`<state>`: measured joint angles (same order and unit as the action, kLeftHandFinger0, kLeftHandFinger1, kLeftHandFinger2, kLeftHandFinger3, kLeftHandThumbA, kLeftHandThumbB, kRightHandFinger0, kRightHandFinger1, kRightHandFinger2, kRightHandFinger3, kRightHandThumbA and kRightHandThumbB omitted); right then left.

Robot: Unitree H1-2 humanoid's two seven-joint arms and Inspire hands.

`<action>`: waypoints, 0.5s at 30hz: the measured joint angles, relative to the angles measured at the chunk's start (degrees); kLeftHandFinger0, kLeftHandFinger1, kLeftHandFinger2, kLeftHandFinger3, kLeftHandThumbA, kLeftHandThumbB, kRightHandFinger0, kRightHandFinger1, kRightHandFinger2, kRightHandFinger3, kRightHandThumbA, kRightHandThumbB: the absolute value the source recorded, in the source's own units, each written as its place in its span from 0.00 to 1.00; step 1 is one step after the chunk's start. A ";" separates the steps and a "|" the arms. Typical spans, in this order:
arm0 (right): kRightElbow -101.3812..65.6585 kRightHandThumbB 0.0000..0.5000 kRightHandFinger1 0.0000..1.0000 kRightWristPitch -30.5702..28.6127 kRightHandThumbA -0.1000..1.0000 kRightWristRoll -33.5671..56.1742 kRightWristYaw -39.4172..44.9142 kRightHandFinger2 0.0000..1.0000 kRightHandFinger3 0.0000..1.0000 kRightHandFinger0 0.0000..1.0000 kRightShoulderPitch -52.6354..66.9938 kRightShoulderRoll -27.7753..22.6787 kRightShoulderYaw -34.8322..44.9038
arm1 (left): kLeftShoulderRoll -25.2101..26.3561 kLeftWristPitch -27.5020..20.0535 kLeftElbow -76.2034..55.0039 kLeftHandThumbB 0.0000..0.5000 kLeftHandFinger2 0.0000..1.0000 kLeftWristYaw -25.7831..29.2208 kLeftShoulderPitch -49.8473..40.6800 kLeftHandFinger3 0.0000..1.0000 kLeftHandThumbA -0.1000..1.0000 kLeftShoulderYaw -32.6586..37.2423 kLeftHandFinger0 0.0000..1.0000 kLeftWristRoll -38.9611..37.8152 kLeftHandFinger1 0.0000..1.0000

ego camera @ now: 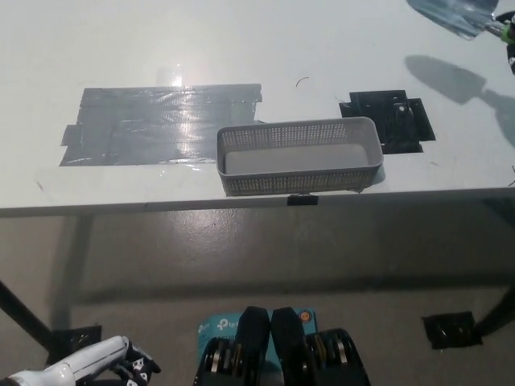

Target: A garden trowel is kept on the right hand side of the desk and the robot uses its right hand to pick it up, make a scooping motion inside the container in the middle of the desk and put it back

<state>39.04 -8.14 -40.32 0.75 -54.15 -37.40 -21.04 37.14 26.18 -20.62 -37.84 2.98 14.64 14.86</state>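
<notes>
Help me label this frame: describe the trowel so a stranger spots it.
On the white desk, look to the far right corner, beyond the black tape patch. The trowel hangs there above its shadow: the only shiny metal blade in view.

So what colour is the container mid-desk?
The container is grey with perforated walls, seen in the head view.
</notes>
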 measured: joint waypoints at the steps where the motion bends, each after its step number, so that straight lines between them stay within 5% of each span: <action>1: -0.84 0.03 0.21 -0.27 0.00 0.12 0.38 0.49 0.18 0.00 0.10 -0.04 0.12 | 0.00 0.00 0.00 1.00 0.75 -0.01 -0.05 0.81 1.00 0.00 0.75 0.00 0.69; 7: -10.03 0.00 0.27 -1.73 0.00 2.48 5.65 0.61 0.30 0.00 3.29 -0.32 0.55 | -0.02 0.01 0.02 1.00 0.76 -0.27 -0.04 0.82 1.00 -0.09 0.75 0.08 0.70; 11: -18.29 0.01 0.27 -2.22 0.00 3.64 10.11 0.57 0.28 0.00 6.47 -1.00 0.32 | -0.03 0.00 0.03 1.00 0.76 -0.75 0.00 0.82 1.00 -0.23 0.76 0.20 0.70; 15: -24.47 0.02 0.24 -3.65 0.00 5.01 14.09 0.61 0.36 0.00 9.10 -1.50 0.10 | -0.03 0.01 0.03 1.00 0.74 -1.35 0.08 0.80 1.00 -0.44 0.73 0.42 0.68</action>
<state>14.57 -11.79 -35.31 14.84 -45.04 -38.90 -20.94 37.10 26.19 -20.58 -39.19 3.06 14.20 15.28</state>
